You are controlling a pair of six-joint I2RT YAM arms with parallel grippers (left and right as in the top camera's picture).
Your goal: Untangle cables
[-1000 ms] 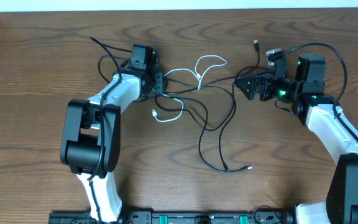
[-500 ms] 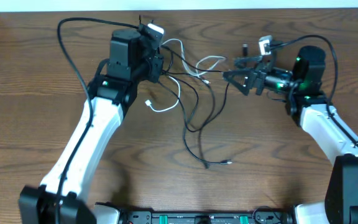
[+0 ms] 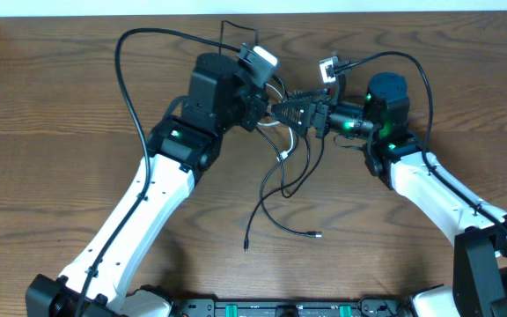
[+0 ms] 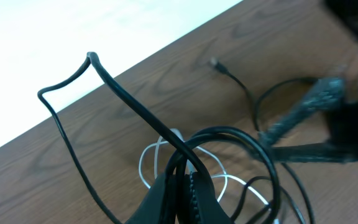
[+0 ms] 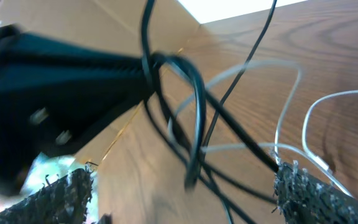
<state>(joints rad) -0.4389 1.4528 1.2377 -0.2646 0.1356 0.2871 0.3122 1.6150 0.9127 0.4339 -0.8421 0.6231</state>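
A black cable is pinched by the left tool (image 4: 182, 186), partly raised off the tabletop (image 3: 51, 132); right tool (image 5: 185, 183) is spread wide, strands seen between its fingers (image 5: 303, 186).

Top-down; wrist cams close, share cables (image 4: 135, 104)

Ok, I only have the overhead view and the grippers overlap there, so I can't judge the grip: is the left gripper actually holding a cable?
Observer: Yes; the left wrist view shows the left gripper shut on a black cable.
Operator: And the right one?
Observer: Its wrist view shows the right gripper open, black cable loops hanging between its fingers, nothing pinched.
Operator: White cable caught?
Observer: The white cable loops right behind the left gripper; whether it is pinched is hidden.
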